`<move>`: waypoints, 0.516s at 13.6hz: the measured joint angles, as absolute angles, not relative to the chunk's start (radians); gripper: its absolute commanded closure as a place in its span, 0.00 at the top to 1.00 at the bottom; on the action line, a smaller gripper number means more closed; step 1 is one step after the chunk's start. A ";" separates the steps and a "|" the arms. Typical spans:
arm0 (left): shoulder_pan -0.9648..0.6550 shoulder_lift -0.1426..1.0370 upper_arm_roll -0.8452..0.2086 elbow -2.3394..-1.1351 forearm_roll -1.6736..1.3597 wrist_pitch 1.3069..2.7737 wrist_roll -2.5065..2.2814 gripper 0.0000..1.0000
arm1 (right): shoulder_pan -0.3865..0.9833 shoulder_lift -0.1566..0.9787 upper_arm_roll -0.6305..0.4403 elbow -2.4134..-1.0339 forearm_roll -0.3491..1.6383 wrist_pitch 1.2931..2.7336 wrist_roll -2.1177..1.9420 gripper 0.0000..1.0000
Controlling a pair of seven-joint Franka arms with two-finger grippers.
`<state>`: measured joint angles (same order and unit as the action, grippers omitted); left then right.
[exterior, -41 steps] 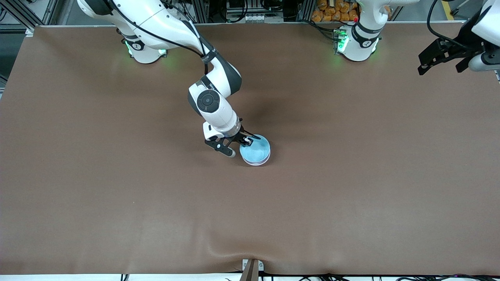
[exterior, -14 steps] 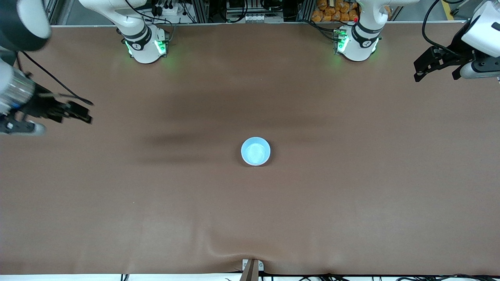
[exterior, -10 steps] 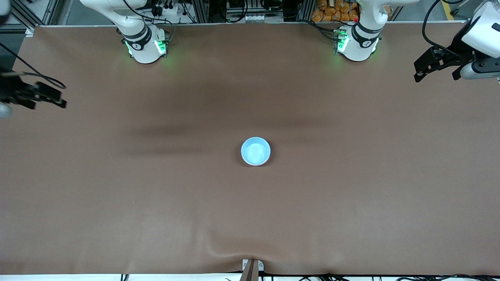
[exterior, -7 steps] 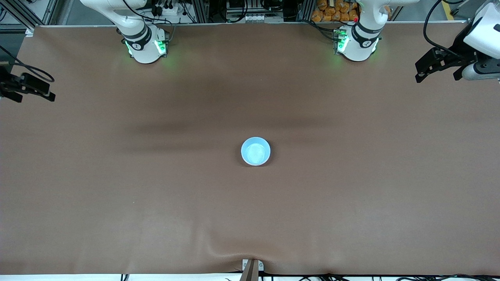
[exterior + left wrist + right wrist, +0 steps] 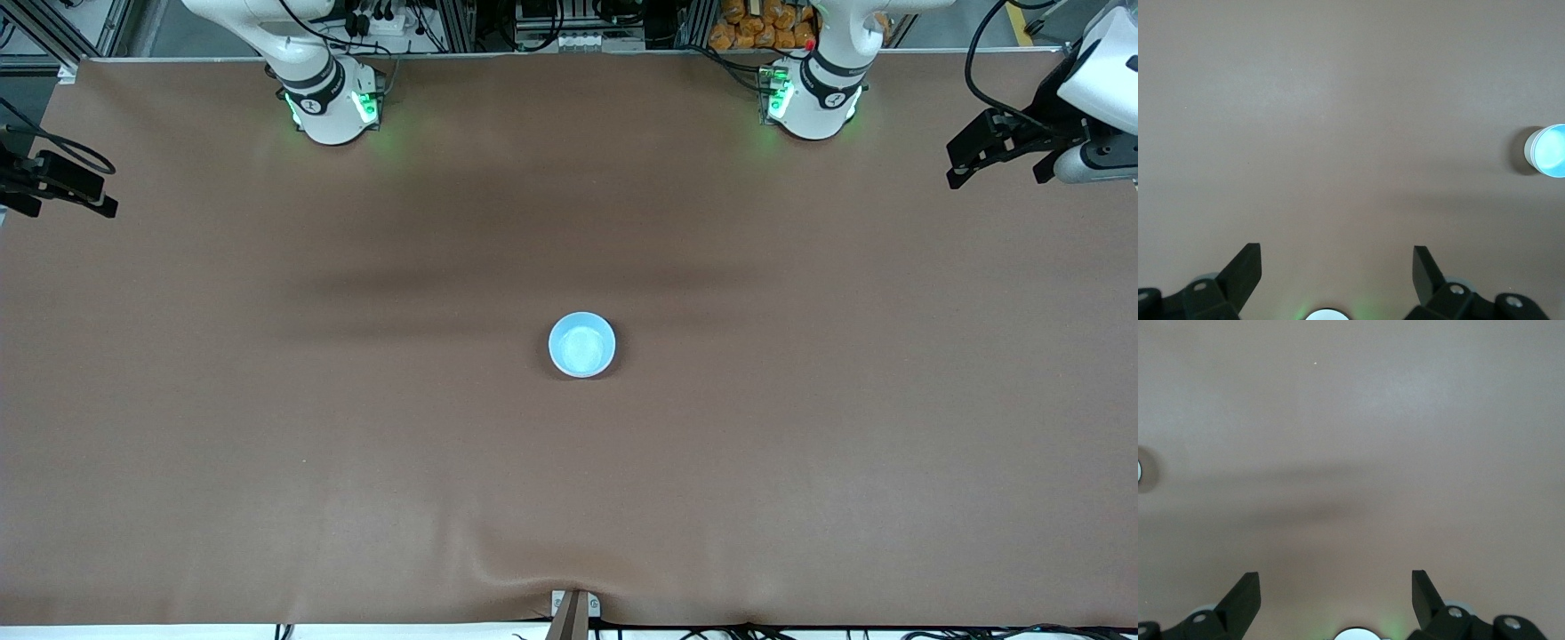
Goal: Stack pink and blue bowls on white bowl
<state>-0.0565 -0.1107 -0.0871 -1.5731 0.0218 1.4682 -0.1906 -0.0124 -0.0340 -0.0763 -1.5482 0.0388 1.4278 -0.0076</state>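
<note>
A light blue bowl (image 5: 581, 345) sits upright in the middle of the table, the top of a stack. In the left wrist view its blue inside (image 5: 1553, 151) shows above the outer wall of the white bowl (image 5: 1531, 151) under it. The pink bowl is hidden. My right gripper (image 5: 69, 211) hangs open and empty over the table's edge at the right arm's end, well away from the stack; its wrist view (image 5: 1337, 590) shows only bare cloth between the fingers. My left gripper (image 5: 996, 176) waits open and empty over the left arm's end (image 5: 1337, 267).
A brown cloth (image 5: 800, 462) covers the whole table, with a slight wrinkle at its edge nearest the front camera. The two arm bases (image 5: 331, 102) (image 5: 813, 98) stand along the farthest edge.
My right gripper, nearly closed at the blue bowl three seconds ago, has drawn away to the table's edge at the right arm's end. The stack has stayed put. The left gripper has barely moved.
</note>
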 measured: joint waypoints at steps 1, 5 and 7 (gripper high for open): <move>-0.057 -0.111 -0.087 -1.573 0.022 1.468 -0.191 1.00 | -0.012 -0.034 -0.070 -1.548 0.039 1.427 0.006 1.00; -0.057 -0.109 -0.087 -1.573 0.022 1.468 -0.190 1.00 | -0.012 -0.034 -0.065 -1.548 0.039 1.426 0.016 1.00; -0.057 -0.108 -0.087 -1.573 0.022 1.468 -0.190 1.00 | -0.012 -0.033 -0.065 -1.548 0.039 1.426 0.016 1.00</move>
